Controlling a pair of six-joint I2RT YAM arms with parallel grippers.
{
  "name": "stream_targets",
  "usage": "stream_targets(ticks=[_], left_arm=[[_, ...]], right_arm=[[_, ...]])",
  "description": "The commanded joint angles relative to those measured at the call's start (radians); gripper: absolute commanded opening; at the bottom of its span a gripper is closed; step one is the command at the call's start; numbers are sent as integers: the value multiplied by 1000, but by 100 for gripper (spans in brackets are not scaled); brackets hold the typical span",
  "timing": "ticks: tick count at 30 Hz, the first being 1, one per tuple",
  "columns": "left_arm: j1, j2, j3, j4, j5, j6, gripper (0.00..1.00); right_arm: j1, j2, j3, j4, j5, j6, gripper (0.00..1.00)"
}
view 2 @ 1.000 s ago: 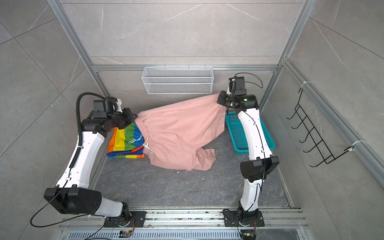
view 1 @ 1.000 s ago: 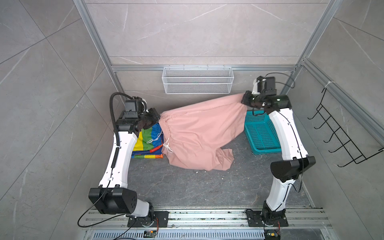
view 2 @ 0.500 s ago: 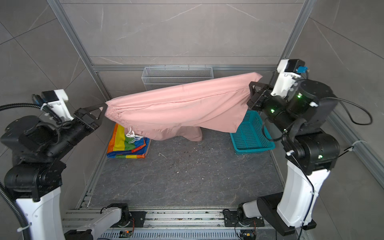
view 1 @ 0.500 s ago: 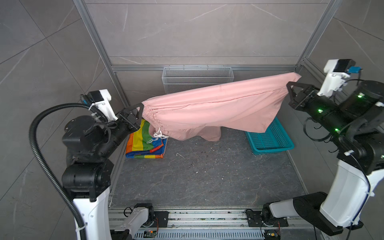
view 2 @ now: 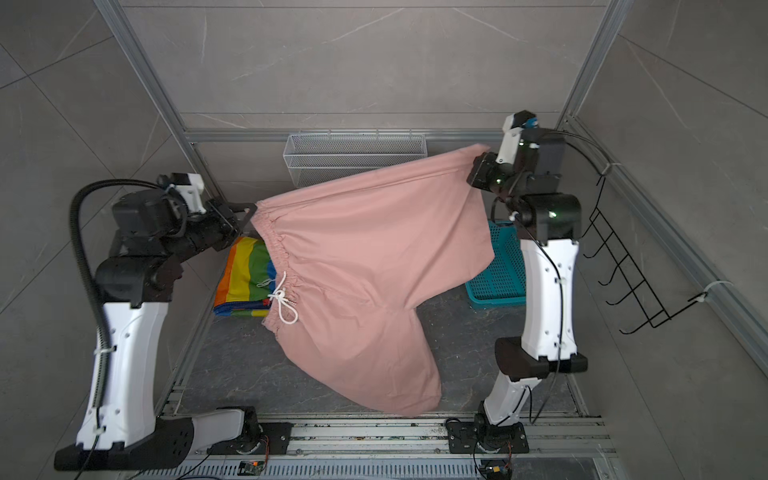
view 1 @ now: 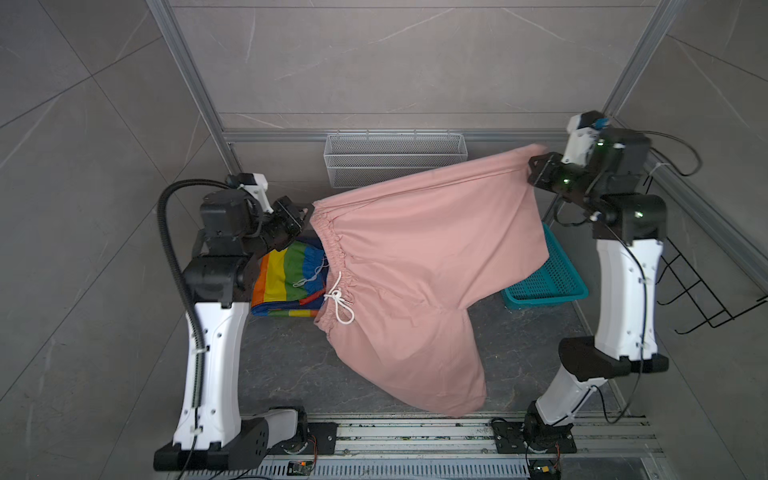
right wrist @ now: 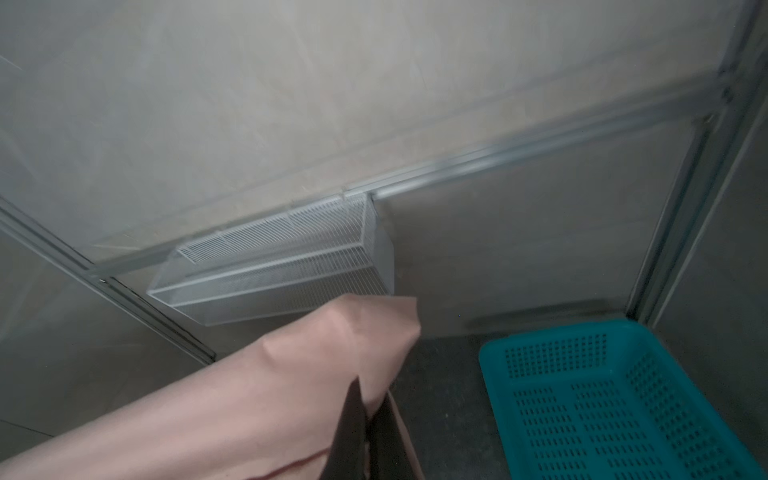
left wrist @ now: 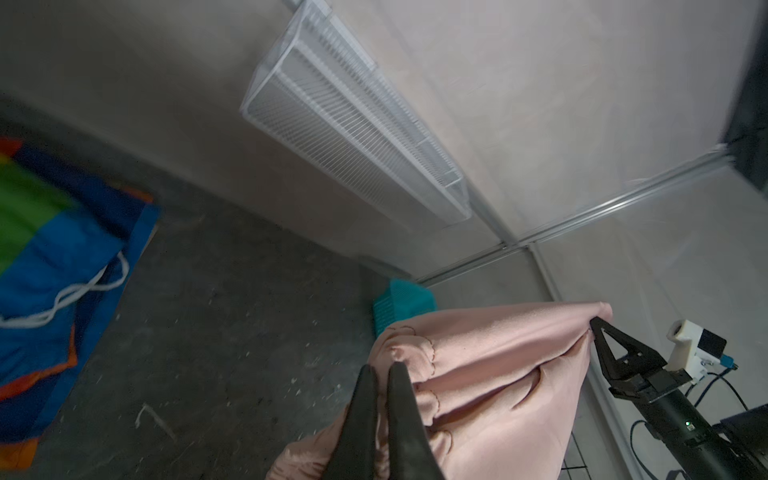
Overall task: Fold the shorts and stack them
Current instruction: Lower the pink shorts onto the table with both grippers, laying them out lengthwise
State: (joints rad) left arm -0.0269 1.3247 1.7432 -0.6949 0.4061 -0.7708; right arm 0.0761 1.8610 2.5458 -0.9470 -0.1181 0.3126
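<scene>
The dusty pink shorts (view 1: pixel 419 257) (view 2: pixel 365 253) hang spread in the air between both arms. My left gripper (view 1: pixel 308 211) (view 2: pixel 249 212) is shut on the elastic waistband corner (left wrist: pixel 401 353), its black fingers (left wrist: pixel 365 399) pinching the fabric. At the back right, my right gripper (view 1: pixel 532 167) (view 2: pixel 473 167) is shut on a leg hem corner (right wrist: pixel 386 328). The free leg (view 1: pixel 440 374) reaches towards the front rail. Folded rainbow-striped shorts (view 1: pixel 286 278) (view 2: pixel 245 276) lie on the table under the left gripper, partly hidden by the pink cloth.
A teal perforated basket (view 1: pixel 555 282) (right wrist: pixel 602 399) stands at the right, partly behind the pink cloth. A white wire basket (view 1: pixel 395 160) hangs on the back wall. A black wire rack (view 1: pixel 706 291) is fixed to the right wall. The base rail (view 1: pixel 415 432) runs along the front.
Half a second ago both arms held the pink shorts high and taut. Both grippers have since come down and back, and the free leg now spreads towards the front rail.
</scene>
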Motion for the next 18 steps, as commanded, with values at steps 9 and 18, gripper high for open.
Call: stream_targets(ticks=[9,18], left_arm=[[60,434,-211,106,-16,13,0],[71,624,7,60,-36,29,0]], right_arm=[[-32,498,156,-52,46,-25,0],[-25,579,353,-112,31,-13,0]])
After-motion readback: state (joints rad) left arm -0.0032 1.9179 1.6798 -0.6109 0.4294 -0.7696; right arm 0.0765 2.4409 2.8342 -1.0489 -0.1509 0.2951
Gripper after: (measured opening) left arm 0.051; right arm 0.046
